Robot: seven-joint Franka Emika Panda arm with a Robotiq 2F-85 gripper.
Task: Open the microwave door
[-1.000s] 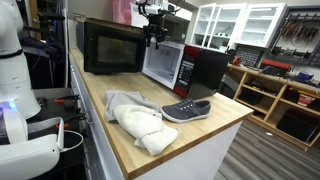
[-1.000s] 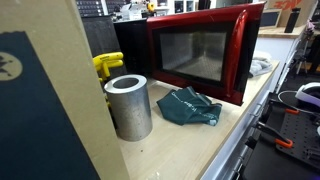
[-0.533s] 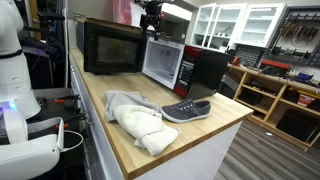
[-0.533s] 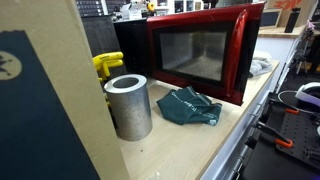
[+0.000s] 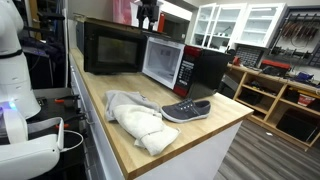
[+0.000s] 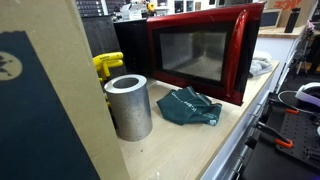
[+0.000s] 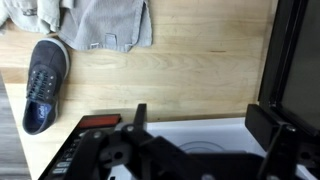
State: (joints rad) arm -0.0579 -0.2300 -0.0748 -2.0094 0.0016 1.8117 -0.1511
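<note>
The microwave (image 5: pixel 205 68) stands on the wooden counter, its pale interior (image 5: pixel 162 62) showing beside the red button panel (image 5: pixel 185 72). The door (image 5: pixel 112 48) is swung wide open, black inner face toward this exterior view. Its red-framed outer face with dark glass (image 6: pixel 200 55) fills an exterior view. My gripper (image 5: pixel 148 12) hangs above the microwave, open and empty, touching nothing. In the wrist view the gripper (image 7: pixel 200 115) has its fingers spread over the pale interior (image 7: pixel 200 135), with the red panel (image 7: pixel 100 122) at left and the dark door (image 7: pixel 295 60) at right.
A dark sneaker (image 5: pixel 186 110) and a pale cloth bundle (image 5: pixel 135 118) lie on the counter in front; both also show in the wrist view (image 7: pixel 45 85). A metal cylinder (image 6: pixel 128 105), a green cloth (image 6: pixel 190 107) and a yellow object (image 6: pixel 108 65) sit by the door's outer side.
My gripper has risen up and sideways from beside the microwave's top edge to near the top of the frame. The door and the other objects have not moved.
</note>
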